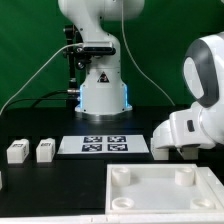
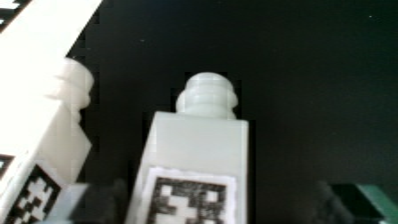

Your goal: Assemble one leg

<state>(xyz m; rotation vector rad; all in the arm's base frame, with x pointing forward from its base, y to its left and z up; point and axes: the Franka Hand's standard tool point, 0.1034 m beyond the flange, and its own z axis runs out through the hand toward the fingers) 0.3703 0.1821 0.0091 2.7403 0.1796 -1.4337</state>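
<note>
The arm (image 1: 98,25) in the upper centre of the exterior view is glossy white with rounded shells. A black-faced sensor bar sits across the front of its column. Its flared base (image 1: 102,92) bears a triangular warning sticker (image 1: 101,77) and a blue glow (image 1: 78,96) low down. Black cables (image 1: 40,75) trail off at left. At right, a bulbous white link (image 1: 205,65) shows a dark seam, and the tool (image 1: 175,145) has a white housing that is dark beneath.

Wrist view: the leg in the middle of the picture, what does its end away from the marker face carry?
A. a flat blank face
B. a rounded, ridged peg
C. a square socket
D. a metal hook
B: the leg narrows at that end into a rounded white peg with ridges around it, while its black-and-white marker sits on the face at the other end.
</note>
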